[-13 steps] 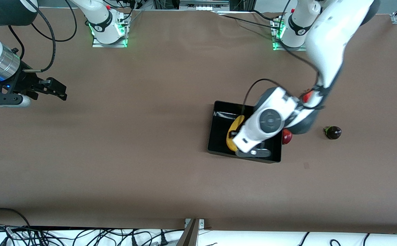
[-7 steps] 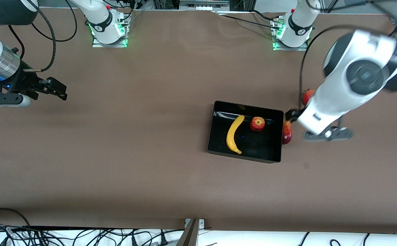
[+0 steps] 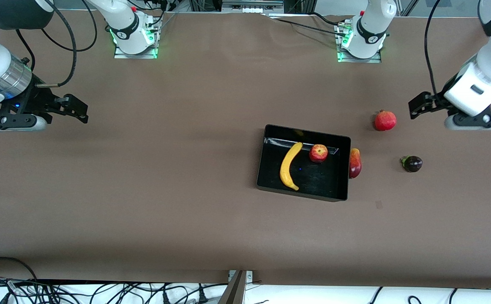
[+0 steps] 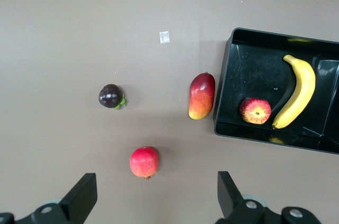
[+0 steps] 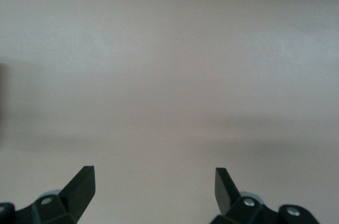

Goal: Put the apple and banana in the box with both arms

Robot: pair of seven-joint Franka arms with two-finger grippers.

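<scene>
My right tool [image 3: 73, 109] hangs over bare desk [image 3: 165, 169] at the right arm's end, jaws spread, empty, waiting. Box [image 3: 266, 169] sits mid-desk; banana [image 3: 290, 166] and apple [image 3: 318, 153] lie in it, close together. Mango [image 3: 355, 163] touches the box's outer wall. Pomegranate [image 3: 385, 120] and a dark fruit [image 3: 412, 164] lie apart. My left tool [image 3: 418, 105] is high above the table, jaws spread, empty.

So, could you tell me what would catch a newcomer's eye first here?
The black box mid-table, with the banana and apple lying close together inside it. Both claws are open and empty: the left claw over its end of the table, the right claw over the other.
</scene>
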